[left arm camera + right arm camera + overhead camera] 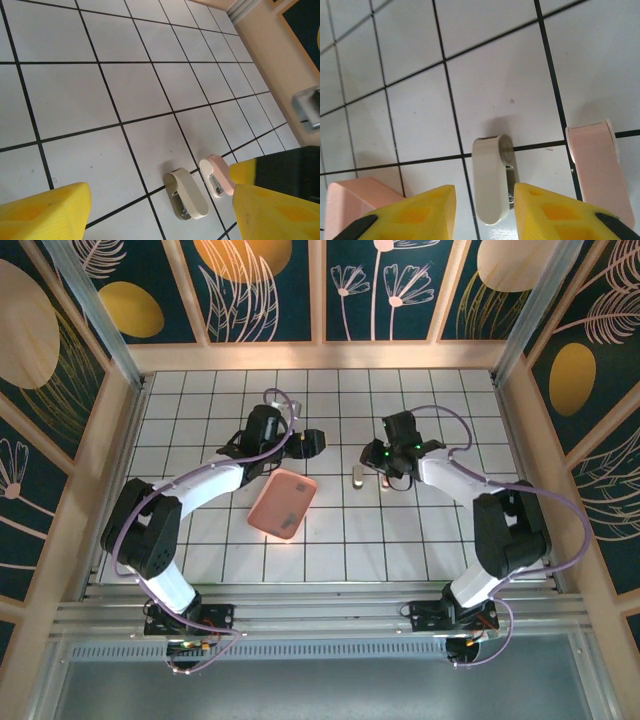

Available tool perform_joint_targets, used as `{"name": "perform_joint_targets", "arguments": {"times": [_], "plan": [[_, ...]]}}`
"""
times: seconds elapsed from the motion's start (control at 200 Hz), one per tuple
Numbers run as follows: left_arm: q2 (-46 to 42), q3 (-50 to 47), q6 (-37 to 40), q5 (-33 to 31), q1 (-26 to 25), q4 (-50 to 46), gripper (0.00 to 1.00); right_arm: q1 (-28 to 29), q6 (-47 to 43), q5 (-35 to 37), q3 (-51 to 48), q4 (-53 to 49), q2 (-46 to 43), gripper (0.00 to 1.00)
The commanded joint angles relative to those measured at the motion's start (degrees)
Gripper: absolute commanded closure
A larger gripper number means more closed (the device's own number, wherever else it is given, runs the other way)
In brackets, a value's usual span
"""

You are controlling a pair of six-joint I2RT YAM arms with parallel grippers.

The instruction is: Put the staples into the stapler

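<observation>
Loosely, right end effector (483,196) (jaws parted) brackets the cream stapler (490,167).

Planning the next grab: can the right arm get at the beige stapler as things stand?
Probably yes. The right gripper hangs open over the beige stapler, a finger on each side and nothing else between them. The pink piece lies apart, beside it.

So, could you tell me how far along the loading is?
Nothing looks finished yet. The beige stapler lies between the open fingers of the right gripper, pink stapler beside it; the left gripper hangs open, empty. Fetching and inserting the staples, which I cannot make out, is left.
</observation>
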Motion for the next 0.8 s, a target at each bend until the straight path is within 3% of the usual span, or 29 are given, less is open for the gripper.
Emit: {"name": "perform_joint_targets", "arguments": {"times": [0.0,0.315,0.791], "plan": [[-3.8,-2.6,-1.1,1.4,0.7,1.2,0.24,0.7,1.8,2.1,0.7,-1.6,-3.3,0.63],[-7.6,-7.5,-1.6,1.0,1.7,2.0,0.23,0.7,3.0,0.4,-2.8,-1.3,-4.4,0.62],[-6.6,-8.7,-1.5,2.1,2.8,2.3,0.23,1.1,3.9,-4.3,-3.9,4.0,5.7,0.67]]}}
